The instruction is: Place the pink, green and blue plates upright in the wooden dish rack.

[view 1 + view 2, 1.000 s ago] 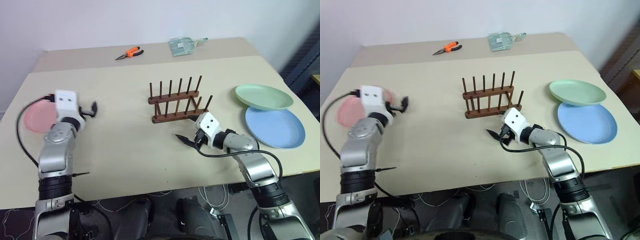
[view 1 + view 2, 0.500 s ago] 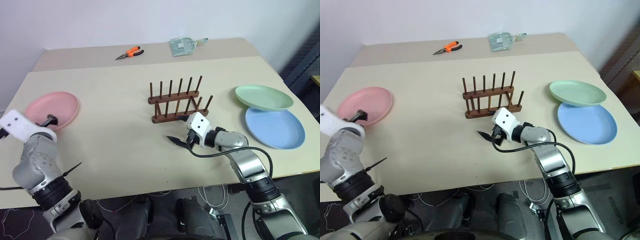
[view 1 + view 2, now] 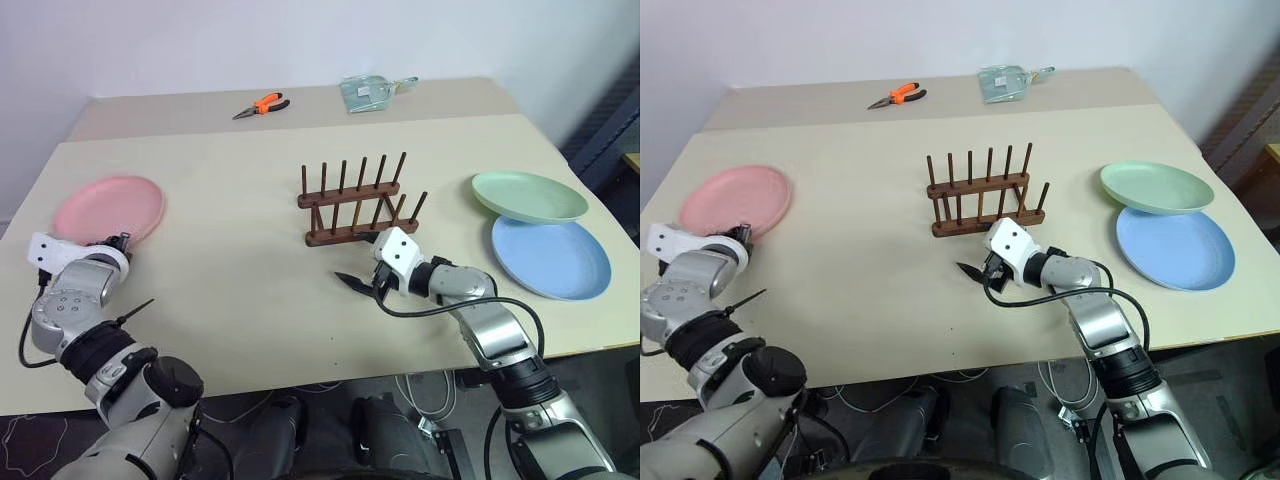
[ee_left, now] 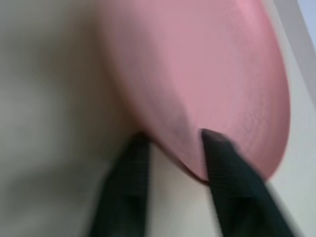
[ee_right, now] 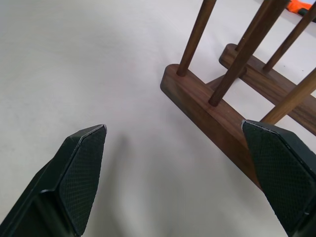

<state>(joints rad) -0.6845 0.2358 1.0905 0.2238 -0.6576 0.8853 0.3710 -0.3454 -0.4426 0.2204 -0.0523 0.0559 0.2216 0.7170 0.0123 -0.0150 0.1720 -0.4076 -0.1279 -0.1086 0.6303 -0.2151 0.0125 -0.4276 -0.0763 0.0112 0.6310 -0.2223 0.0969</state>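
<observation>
The pink plate (image 3: pixel 108 205) lies flat at the table's left. My left gripper (image 3: pixel 120 240) sits at its near rim. In the left wrist view the two fingers (image 4: pixel 222 163) are closing on the rim of the pink plate (image 4: pixel 207 74), one above it and one below. The wooden dish rack (image 3: pixel 355 200) stands empty mid-table. My right gripper (image 3: pixel 360 283) hovers open just in front of the rack's middle, holding nothing. The green plate (image 3: pixel 528 195) rests overlapping the far edge of the blue plate (image 3: pixel 555 260) at the right.
Orange-handled pliers (image 3: pixel 260 104) and a clear packet (image 3: pixel 368 92) lie on the raised strip at the back of the table. A black cable runs from each wrist. The table's front edge is close to both arms.
My left arm has swung down and left from above the pink plate to its near rim, the wrist rolled over, and its fingers are closing on the rim. The right gripper has moved a little to the left.
</observation>
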